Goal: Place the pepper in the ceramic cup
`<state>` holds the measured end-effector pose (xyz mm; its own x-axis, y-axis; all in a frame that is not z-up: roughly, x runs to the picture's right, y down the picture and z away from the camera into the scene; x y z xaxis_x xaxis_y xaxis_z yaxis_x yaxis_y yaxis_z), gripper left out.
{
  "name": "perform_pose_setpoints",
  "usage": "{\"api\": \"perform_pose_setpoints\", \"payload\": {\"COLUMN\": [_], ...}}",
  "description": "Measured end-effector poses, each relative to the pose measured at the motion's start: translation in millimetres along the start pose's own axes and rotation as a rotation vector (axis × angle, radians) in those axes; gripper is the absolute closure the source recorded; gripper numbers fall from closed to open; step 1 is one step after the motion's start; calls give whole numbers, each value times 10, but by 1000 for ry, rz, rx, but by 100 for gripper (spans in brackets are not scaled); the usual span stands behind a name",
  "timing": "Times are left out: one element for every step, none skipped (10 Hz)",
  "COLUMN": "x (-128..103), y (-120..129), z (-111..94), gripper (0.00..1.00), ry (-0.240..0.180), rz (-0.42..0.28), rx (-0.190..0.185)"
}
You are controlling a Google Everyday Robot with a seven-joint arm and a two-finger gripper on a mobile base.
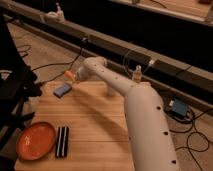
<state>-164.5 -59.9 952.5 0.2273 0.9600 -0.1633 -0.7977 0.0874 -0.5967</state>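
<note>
The small orange-red pepper point(68, 75) is at the tip of my gripper point(74, 76), which is shut on it and holds it above the table's far left edge. The blue block point(62, 90) lies on the table just below and to the left of it. The pale ceramic cup point(110, 91) stands near the table's back edge, to the right of the gripper. It is mostly hidden behind my arm point(125, 95), and only a small part shows under the arm.
A slim clear bottle point(137, 75) stands at the back right of the wooden table point(95, 130). A round orange plate point(36, 141) and a black rectangular object point(62, 141) lie at the front left. Cables and a dark chair are on the floor to the left.
</note>
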Motion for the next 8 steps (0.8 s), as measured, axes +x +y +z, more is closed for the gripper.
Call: {"api": "perform_pose_setpoints", "payload": {"x": [0,-10,-18,-23,-31,-31,-30,-14], "y": [-75,-146,-231,-304,-379,-435,-477,-515], "z": [-140,-287,-448,-599,-756,-876,-984,-1089], "gripper": [100,100,100,100,100,100,100,100], "ry": [-11,-27,-44,-60,-77,-88,-97,-102], "rz": [14,29,48,64,79,88,96,103], "rx": [17,32,46,61,79,94,110,126]}}
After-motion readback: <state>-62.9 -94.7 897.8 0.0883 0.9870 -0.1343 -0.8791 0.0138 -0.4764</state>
